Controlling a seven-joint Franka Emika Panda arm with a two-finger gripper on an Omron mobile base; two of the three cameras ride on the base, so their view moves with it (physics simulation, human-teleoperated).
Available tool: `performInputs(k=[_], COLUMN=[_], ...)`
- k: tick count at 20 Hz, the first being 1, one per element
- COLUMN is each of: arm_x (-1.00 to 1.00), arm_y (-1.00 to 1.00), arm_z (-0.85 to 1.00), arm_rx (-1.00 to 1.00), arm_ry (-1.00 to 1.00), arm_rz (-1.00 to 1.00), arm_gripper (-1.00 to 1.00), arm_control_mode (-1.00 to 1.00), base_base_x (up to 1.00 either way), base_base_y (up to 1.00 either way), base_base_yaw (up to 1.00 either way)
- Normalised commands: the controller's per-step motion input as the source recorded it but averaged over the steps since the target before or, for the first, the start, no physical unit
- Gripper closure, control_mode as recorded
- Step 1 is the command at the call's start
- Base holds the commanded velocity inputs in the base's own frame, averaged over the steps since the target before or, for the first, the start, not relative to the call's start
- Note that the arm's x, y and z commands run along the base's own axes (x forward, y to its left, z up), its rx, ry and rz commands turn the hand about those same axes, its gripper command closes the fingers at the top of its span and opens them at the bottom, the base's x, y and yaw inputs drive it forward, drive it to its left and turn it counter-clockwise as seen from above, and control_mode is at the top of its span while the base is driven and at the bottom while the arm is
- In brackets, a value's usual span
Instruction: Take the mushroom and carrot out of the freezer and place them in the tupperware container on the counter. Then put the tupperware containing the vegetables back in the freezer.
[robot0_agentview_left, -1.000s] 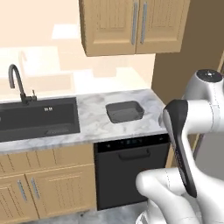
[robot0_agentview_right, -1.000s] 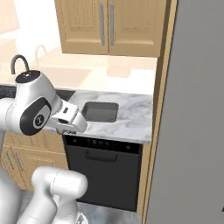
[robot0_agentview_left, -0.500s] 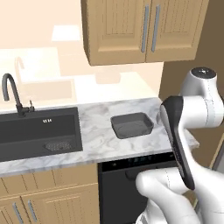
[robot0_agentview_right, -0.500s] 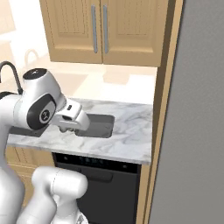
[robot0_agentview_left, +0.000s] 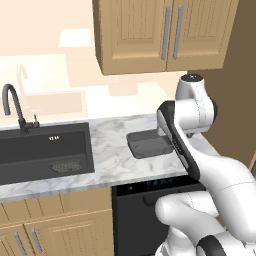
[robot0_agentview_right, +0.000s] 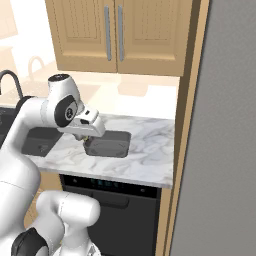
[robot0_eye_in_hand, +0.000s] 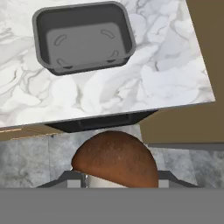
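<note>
**A:** So what's it carrying? Closest thing in the hand view is a mushroom (robot0_eye_in_hand: 114, 159), brown cap up, pale stem going down between the fingers. I'd call that clamped on the mushroom at the stem end, though the fingertips themselves are mostly hidden under the cap.

**B:** Yeah, agreed. My guess is it's light and a bit soft, smooth cap, so too hard a squeeze could bruise it and a loose one could let it slip. Stem or low on the cap seems the sane place to hold it.

**A:** Where's it headed? The grey container (robot0_eye_in_hand: 83, 37) sits on the marble counter (robot0_eye_in_hand: 153, 78) further out, empty as far as I can see, near the counter's end by the tall wood panel.

**B:** In the right base view the gripper (robot0_agentview_right: 86, 137) hangs just at the container's (robot0_agentview_right: 107, 144) near left edge, not yet over the middle. Arm's folded up tight, elbow low, hand pointing down and forward.

**A:** Left base view has the forearm crossing in front of the container (robot0_agentview_left: 149, 144). Freezer (robot0_agentview_right: 220, 150) is the grey slab to the right, door looks closed. Can't spot the carrot.
</note>
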Motion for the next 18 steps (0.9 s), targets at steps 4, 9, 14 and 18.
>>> performInputs(k=[4, 9, 14, 18], arm_x=[0.99, 0.89, 0.81, 0.81], arm_y=[0.26, 0.13, 0.10, 0.04], arm_z=[-0.74, -0.72, -0.39, -0.29], arm_rx=[0.00, 0.00, 0.00, 0.00], arm_ry=[0.11, 0.02, 0.00, 0.00], arm_rz=[0.04, 0.07, 0.08, 0.06], arm_gripper=[1.00, 1.00, 1.00, 1.00], arm_control_mode=[-1.00, -1.00, -1.00, -1.00], base_base_x=[0.00, 0.00, 0.00, 0.00], base_base_y=[0.00, 0.00, 0.00, 0.00], base_base_yaw=[0.00, 0.00, 0.00, 0.00])
